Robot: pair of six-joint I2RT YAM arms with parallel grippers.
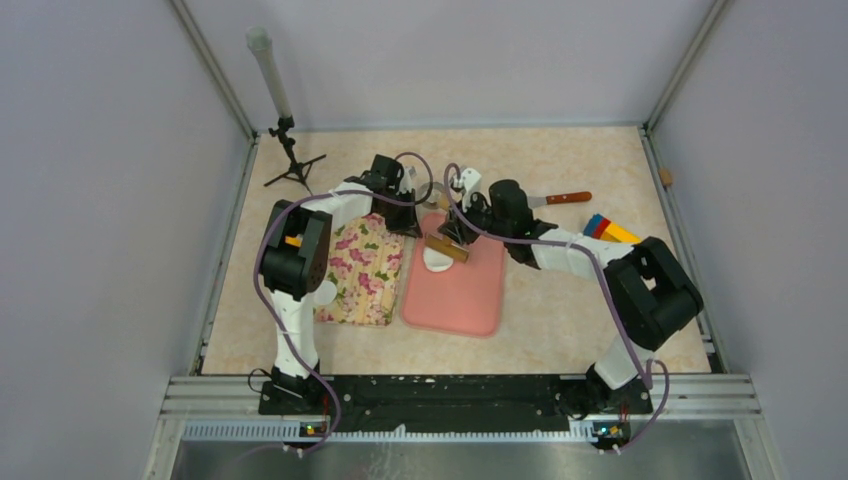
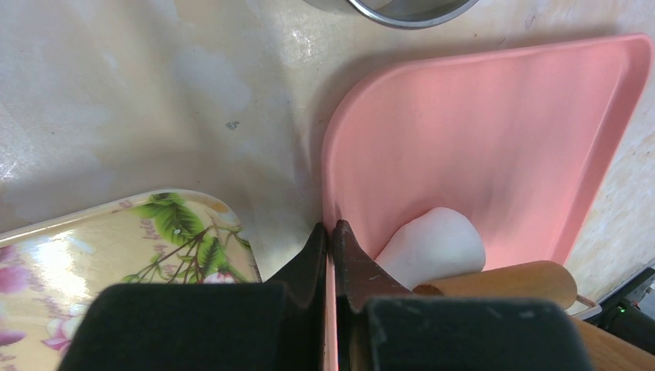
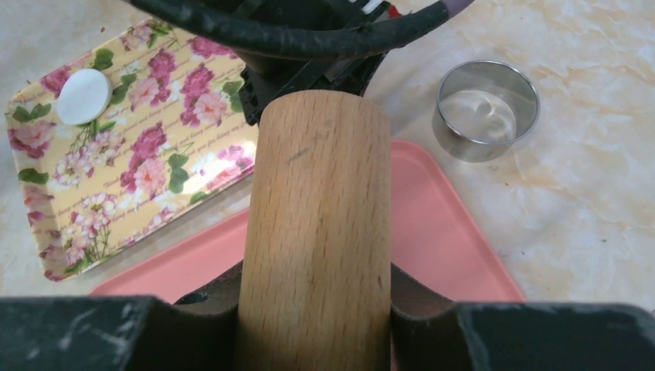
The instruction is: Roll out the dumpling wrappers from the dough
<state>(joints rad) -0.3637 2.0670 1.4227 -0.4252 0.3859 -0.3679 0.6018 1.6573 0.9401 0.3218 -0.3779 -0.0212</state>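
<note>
Right gripper (image 3: 317,309): clamps one rolling pin (image 3: 320,216); left gripper (image 2: 330,236): pinches one pink board (image 2: 479,131). Beige table (image 1: 560,300), grey walls (image 1: 90,200). One dough (image 2: 436,243), one wrapper (image 3: 83,96).

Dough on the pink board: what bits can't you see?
Left wrist view: the rolling pin and left claw, pinching the pink board, hide the dough's near end.
Right wrist view: the pin, held in the right claw, covers the dough completely.
Top view: too small to tell its thickness.
Left wrist view: the metal ring is cut off by the top edge.
</note>
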